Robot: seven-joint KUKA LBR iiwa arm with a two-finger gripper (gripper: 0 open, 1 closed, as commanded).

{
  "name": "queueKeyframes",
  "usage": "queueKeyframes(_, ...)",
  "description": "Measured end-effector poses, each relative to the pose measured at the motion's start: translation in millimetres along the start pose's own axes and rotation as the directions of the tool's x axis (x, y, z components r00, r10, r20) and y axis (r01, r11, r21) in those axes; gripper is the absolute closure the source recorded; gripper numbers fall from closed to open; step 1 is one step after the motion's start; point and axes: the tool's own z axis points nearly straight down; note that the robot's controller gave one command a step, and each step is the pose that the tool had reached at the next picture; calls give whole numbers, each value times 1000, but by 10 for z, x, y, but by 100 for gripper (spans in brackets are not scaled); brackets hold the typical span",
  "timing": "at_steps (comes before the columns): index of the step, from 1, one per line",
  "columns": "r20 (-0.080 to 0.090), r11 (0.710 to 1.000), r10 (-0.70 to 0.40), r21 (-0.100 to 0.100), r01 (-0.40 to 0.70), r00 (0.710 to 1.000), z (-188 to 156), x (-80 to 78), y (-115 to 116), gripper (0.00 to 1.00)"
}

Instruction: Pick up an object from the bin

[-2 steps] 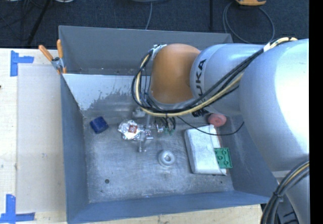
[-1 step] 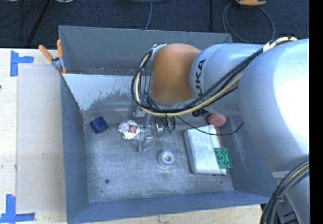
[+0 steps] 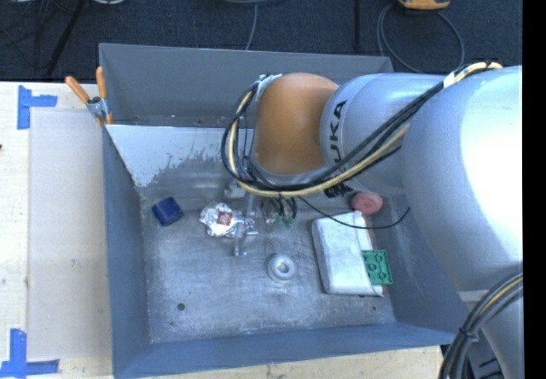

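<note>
My gripper (image 3: 246, 235) reaches down below the orange wrist cover to the bin floor, left of the middle. Right against its left side lies a crumpled silver foil wrapper (image 3: 218, 219) with a reddish patch on it; whether it touches the gripper I cannot tell. A small round silver cap (image 3: 281, 266) rests on the floor just right of and below the gripper. A small dark blue block (image 3: 166, 211) lies further left, near the bin's left wall.
A flat white box (image 3: 341, 256) with a separate green piece with holes against its right edge lies at the right of the floor. A pink ball (image 3: 368, 202) sits behind it, under the arm. The arm covers the bin's back right.
</note>
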Motion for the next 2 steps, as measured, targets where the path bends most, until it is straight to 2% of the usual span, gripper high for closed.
queueKeyframes(1,0,1000,4,0,-4,1000,-2,0,3,0)
queueKeyframes(2,7,1000,7,-1,-7,1000,-23,-21,2,100)
